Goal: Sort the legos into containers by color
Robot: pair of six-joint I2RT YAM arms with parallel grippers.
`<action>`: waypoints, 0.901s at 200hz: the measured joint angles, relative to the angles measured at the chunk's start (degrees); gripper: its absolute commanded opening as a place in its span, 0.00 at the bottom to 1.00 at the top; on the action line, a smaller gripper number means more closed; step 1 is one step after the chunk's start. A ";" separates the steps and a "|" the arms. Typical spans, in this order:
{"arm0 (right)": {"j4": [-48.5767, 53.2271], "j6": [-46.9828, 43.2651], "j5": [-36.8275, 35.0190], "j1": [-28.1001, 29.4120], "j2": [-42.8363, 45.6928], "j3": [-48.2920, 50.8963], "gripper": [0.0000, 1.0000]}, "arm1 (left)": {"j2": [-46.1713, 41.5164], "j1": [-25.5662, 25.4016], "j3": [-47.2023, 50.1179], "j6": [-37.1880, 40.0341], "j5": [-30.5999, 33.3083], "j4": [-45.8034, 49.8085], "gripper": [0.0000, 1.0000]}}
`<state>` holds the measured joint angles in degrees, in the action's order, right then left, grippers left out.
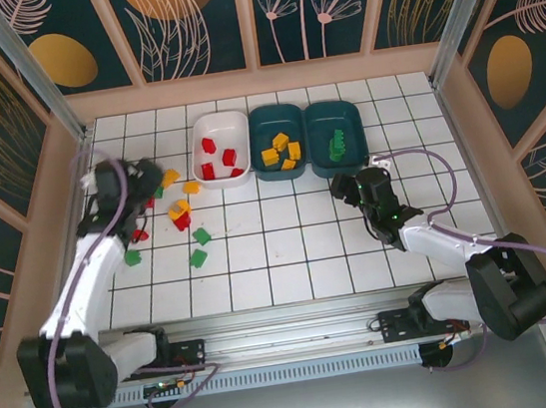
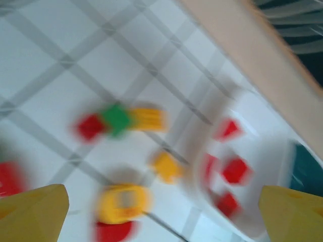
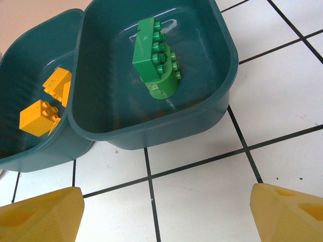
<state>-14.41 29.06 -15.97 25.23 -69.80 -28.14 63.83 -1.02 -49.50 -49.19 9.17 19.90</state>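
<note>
Starting at the near edge of the tiled table (image 1: pixel 299 251), both arms rise from bases on the rail, left arm up the left side and right arm up the right side.

Loose legos lie on the left half of the table. A green brick (image 1: pixel 202 235) sits with a second green brick (image 1: pixel 198 259) just nearer, and a third green brick (image 1: pixel 132 256) lies beside the left arm. A red-and-yellow cluster (image 1: pixel 181 214) lies slightly farther out.

The left gripper (image 1: pixel 144 183) hangs over these loose pieces, released, with nothing between its jaws. The left wrist view is blurred. Its fingertips (image 2: pixel 33 212) stand wide apart, and a yellow ring-shaped brick (image 2: pixel 123 201) lies ungripped on the tiles below the gap.

The right gripper (image 1: pixel 341 183) is likewise spread and empty, fingertips (image 3: pixel 287 212) well apart over bare tiles, just short of the right teal bin (image 3: pixel 151 136).

The three containers stand side by side, touching, at the far side:
- white bin (image 1: pixel 198 138): red bricks (image 1: pixel 219 161);
- middle teal bin (image 1: pixel 255 126): yellow bricks (image 1: pixel 281 151);
- right teal bin: two green bricks (image 3: pixel 155 55).

The white bin's near wall stands just beyond the loose pile. A wooden wall (image 1: pixel 257 80) closes the far edge behind the bins.
</note>
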 measured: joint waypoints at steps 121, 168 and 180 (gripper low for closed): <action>-0.44 0.00 1.11 0.02 0.02 0.00 0.85 | 8.55 18.01 14.95 -9.66 -10.62 1.92 0.76; -0.42 -0.02 1.11 0.07 0.11 0.00 0.85 | 14.51 18.34 13.05 -9.40 -10.64 -1.18 0.69; -0.44 -0.02 1.11 0.07 0.24 0.00 0.85 | 15.72 18.34 13.05 -9.40 -10.71 -1.31 0.69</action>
<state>-14.85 29.04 -14.85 25.30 -69.56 -28.14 79.55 17.32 -36.45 -58.59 -1.54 18.59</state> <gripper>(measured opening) 0.853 0.693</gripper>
